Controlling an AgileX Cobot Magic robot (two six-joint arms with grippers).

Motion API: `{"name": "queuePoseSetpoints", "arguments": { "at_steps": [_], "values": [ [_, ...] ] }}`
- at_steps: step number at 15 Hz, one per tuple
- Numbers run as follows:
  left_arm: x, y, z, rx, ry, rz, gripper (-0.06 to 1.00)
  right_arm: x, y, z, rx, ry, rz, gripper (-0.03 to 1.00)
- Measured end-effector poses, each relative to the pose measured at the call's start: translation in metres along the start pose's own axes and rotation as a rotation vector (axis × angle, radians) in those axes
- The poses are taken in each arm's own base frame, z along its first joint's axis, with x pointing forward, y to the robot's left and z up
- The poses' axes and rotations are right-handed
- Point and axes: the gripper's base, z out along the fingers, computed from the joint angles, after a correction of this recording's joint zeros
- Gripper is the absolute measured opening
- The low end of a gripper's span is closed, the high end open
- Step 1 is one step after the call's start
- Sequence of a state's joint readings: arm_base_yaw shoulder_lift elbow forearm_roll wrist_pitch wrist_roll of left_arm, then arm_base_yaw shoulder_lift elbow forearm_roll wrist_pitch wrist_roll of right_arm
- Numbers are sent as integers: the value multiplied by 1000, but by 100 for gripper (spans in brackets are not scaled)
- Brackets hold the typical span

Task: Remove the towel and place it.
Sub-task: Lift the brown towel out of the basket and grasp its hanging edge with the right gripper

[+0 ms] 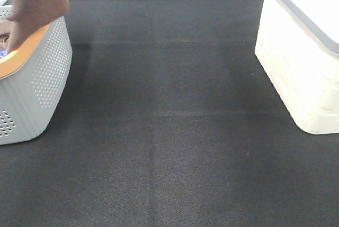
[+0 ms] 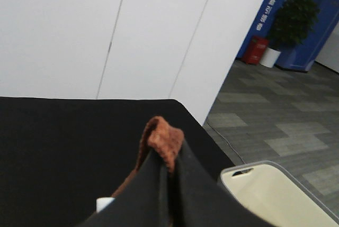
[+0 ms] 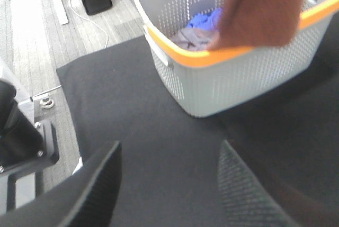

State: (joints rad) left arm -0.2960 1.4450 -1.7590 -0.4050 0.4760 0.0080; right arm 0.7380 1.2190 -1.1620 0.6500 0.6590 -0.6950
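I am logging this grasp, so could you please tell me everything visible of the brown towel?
The towel is rust-brown with a nubby, terry-like pile. A fold of it is pinched between the shut fingers of the left end effector, poking out past their tips. It hangs in the air over the grey, orange-rimmed basket, its lower edge overlapping the rim in view; whether it touches cannot be told.

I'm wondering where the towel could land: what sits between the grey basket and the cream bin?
Only bare black mat lies between the grey basket and the cream bin, seen in the exterior high view.
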Motion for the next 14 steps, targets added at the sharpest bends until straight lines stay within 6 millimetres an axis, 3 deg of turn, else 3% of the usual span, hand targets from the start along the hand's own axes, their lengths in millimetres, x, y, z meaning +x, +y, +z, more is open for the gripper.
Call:
{"name": "queuePoseSetpoints", "arguments": {
  "at_steps": [1,2,3,8,12,14],
  "values": [
    [0,0,0,0,0,0,0,0,0,0,0,0,0,53],
    [27,-15,28,57,87,-4,0,-3,0,14,10,-20,-9,53],
    [27,-15,28,57,87,-4,0,-3,0,14,10,-20,-9,53],
    [82,-47,76,146,201,19,0,5,-14,49,21,29,35,53],
    [103,-74,89,214,177,89,0,13,-30,78,62,47,68,53],
    [105,-78,90,224,173,113,0,13,-35,84,93,27,73,53]
  ]
}}
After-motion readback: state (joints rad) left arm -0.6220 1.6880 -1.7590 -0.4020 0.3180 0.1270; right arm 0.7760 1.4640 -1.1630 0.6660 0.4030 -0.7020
